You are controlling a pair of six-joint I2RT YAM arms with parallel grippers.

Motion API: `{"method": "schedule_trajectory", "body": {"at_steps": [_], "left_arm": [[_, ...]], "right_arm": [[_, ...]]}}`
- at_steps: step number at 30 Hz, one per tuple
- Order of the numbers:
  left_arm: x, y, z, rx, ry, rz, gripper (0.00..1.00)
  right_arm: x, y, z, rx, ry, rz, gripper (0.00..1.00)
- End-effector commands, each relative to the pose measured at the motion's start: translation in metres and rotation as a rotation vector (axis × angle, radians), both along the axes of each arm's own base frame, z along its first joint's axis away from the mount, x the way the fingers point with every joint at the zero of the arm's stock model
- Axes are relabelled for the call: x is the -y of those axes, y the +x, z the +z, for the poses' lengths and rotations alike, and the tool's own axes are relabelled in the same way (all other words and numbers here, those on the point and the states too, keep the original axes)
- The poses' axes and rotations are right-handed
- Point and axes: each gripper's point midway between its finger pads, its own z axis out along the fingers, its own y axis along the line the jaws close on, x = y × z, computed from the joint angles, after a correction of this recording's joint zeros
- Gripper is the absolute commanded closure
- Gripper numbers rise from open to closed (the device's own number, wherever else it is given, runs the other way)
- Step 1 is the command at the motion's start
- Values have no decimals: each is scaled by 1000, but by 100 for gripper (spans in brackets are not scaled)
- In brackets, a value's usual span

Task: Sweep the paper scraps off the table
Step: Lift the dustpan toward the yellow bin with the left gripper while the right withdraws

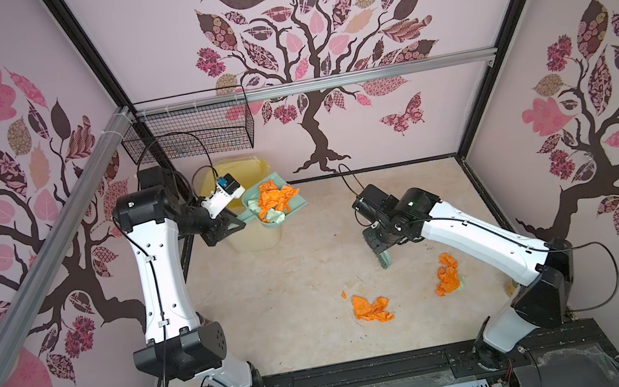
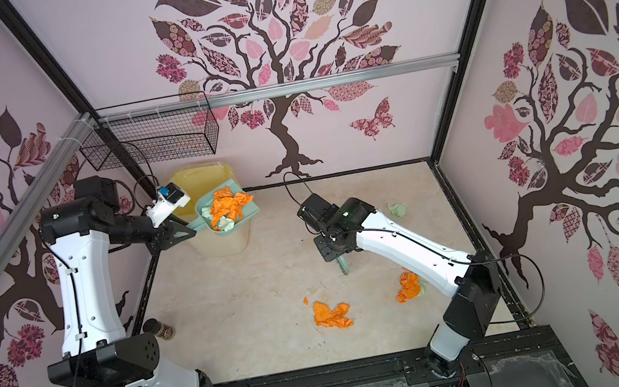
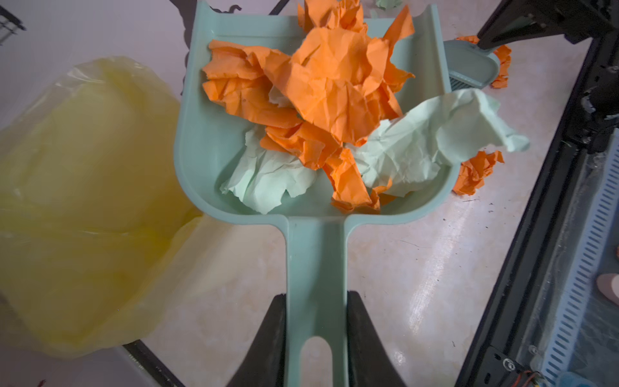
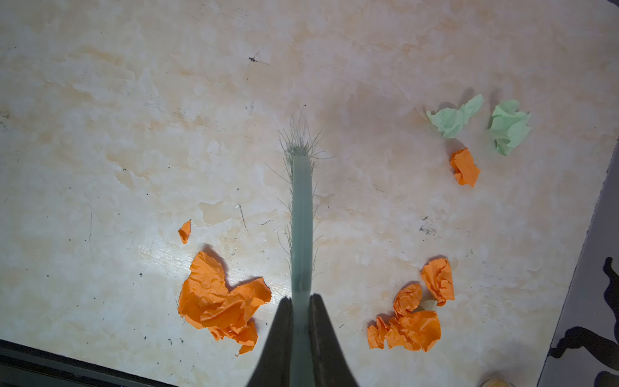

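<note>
L gripper (image 3: pixel 315 303): fingers pinch the dustpan (image 3: pixel 197 140) handle from both sides, just ahead of its hang slot.
Dustpan: held off the table (image 1: pixel 276 313) at the far-left corner, by the mouth of the bin (image 1: pixel 250 172) w/ yellow liner.
Paper scraps (image 3: pixel 335 83), loaded: orange + mint heap fills the pan; one mint piece (image 3: pixel 469 127) hangs over a side wall.
R gripper (image 4: pixel 301 300): fingers pressed tight onto the thin brush (image 4: pixel 301 217) handle. Brush sits mid-table, toward the right side. Contact w/ surface: cannot tell.
Scraps, near-right qtr: large orange scrap (image 4: pixel 217 301) + tiny orange bit (image 4: pixel 184 230) on one side of the brush. Orange cluster (image 4: pixel 412 321) on the other side, closer to the right edge, partly hidden by the R arm in the top right view only.
Scraps, further back by the right edge: two mint scraps (image 4: pixel 452 117) and one small orange scrap (image 4: pixel 464 167), near the black edging.
Open room: bare surface runs from bin to brush and down the left half to the near edge.
Obstructions: small dark jar (image 2: pixel 161 329) at the left edge, beside the L arm; wire basket (image 1: pixel 189 133) on the rail above the far-left corner.
</note>
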Motion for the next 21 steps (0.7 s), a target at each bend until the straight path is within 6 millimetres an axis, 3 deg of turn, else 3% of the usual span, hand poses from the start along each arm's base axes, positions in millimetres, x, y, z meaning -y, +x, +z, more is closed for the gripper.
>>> {"method": "schedule_trajectory", "body": {"at_steps": [1,21], "left_arm": [[0,-17,-1,-94,-23,-9,100],[-68,70,-25,-109,-23,157,100]], "right_arm": [[2,-2,4,7,15,5,100],[-7,-2,-17,-42,6,36,100]]}}
